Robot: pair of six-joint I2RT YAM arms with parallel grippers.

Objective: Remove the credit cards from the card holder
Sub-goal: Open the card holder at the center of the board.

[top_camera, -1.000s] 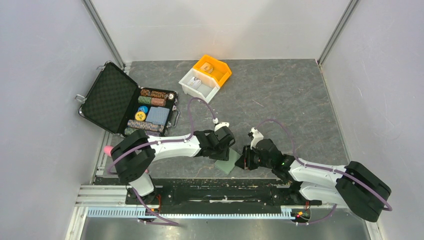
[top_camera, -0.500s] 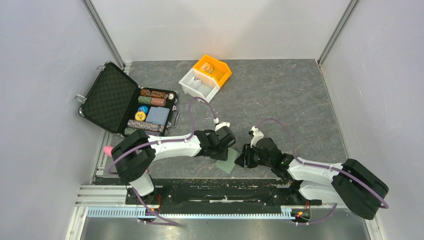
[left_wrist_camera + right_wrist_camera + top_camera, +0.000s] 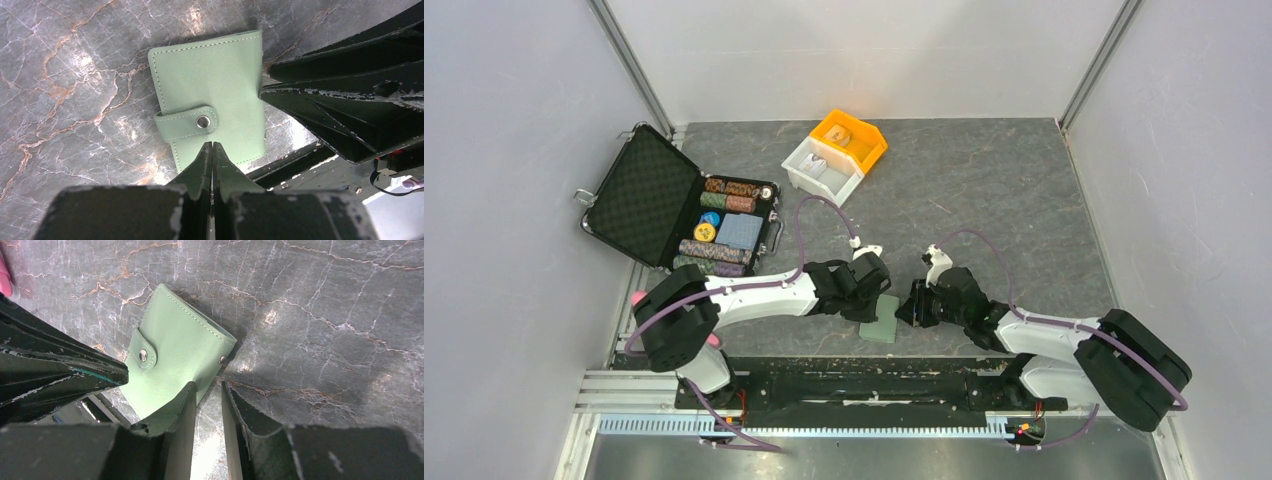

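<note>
Card holder lies closed on table, tab seemingly snapped.

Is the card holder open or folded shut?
Shut: the card holder lies folded flat, its snap tab lying across the front cover.

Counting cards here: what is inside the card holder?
Only its green outside shows: the card holder lies closed, its snap strap folded over the cover. Any cards within are covered, so none can be counted.
</note>
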